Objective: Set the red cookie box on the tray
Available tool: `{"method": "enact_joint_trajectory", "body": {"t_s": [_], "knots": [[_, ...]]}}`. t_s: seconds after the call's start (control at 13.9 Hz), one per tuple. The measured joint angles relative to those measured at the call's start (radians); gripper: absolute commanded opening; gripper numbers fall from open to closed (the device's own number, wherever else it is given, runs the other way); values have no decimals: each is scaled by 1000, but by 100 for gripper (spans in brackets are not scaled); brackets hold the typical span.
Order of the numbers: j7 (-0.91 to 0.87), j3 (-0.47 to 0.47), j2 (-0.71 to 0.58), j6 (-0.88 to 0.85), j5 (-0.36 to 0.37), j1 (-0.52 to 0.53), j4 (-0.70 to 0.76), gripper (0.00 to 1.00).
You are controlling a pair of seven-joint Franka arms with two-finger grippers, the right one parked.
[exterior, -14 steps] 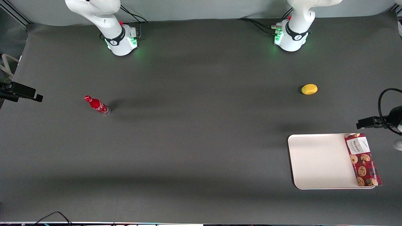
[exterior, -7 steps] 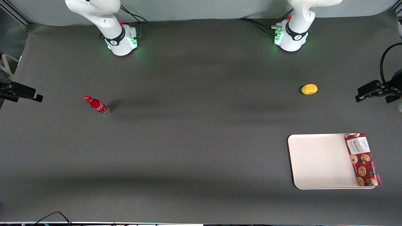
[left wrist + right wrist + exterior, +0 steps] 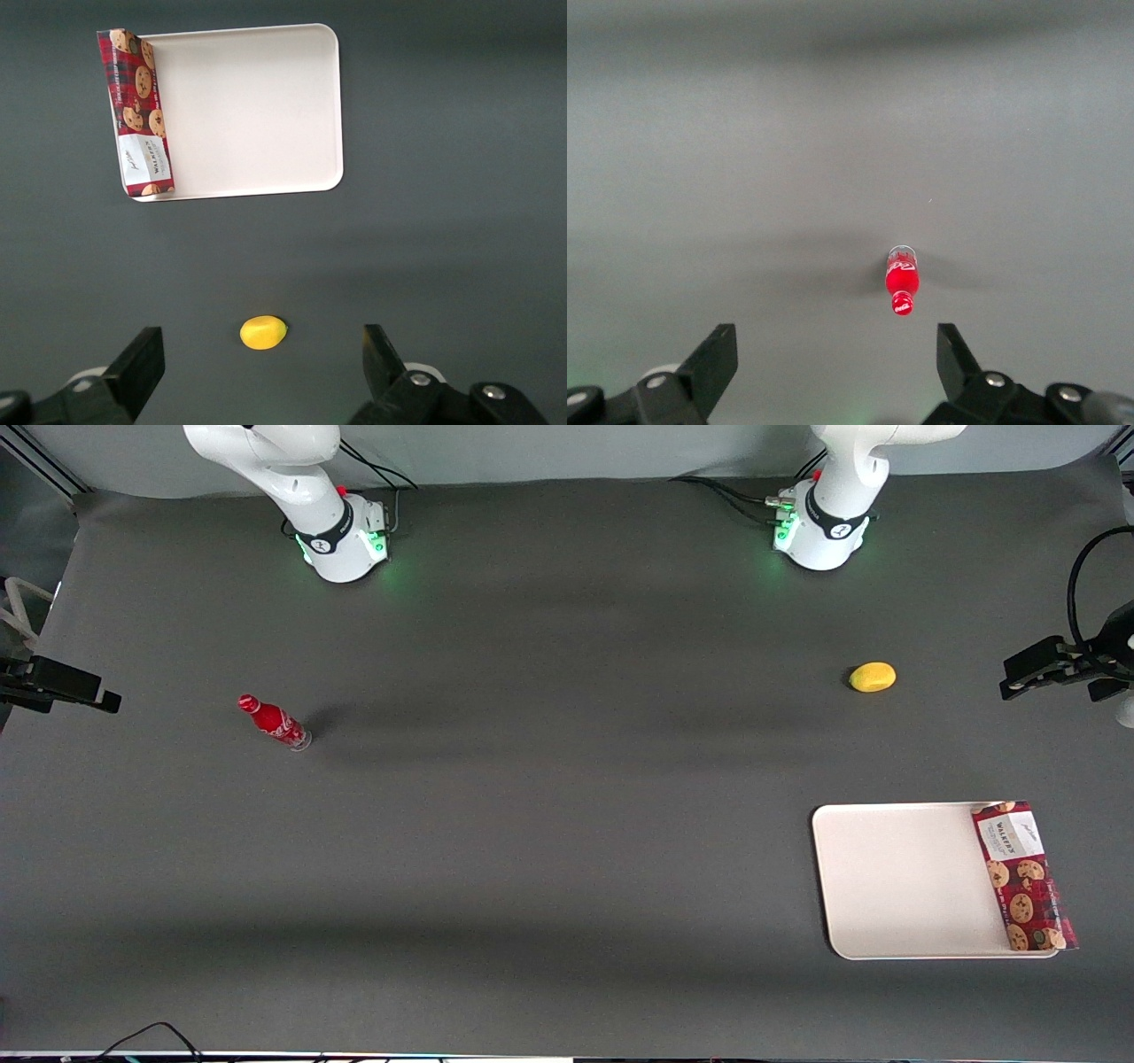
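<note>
The red cookie box [image 3: 1024, 876] lies flat on the tray [image 3: 899, 881], along the tray's short edge at the working arm's end of the table, its white-labelled end pointing away from the front camera. It sits right at the rim, and in the front view its outer long side and near corner seem to overhang the edge slightly, though I cannot be sure whether that is true overhang or just the box riding on the low rim. Lying lengthwise against that edge, it leaves the rest of the tray bare, and nothing props or pinches it, so it looks set down and left to rest under its own weight; I would judge the task done or all but done.

The gripper [image 3: 262, 363] hangs high above the table, well apart from the box and clear of the tray, roughly over the yellow lemon-like object [image 3: 873, 677], which lies farther from the front camera than the tray. Its fingers [image 3: 142, 361] are spread wide with nothing between them. The wrist camera looks straight down, so the hand points at the table, and only its dark end reaches into the front view at the working arm's edge
</note>
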Motion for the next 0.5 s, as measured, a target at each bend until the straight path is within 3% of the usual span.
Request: {"method": "enact_joint_trajectory", "body": {"t_s": [0.29,0.5], "knots": [[2,-94,-5,-11,10,137,0,100],[-1,-115,-6,-11,12,149,1,100]]}}
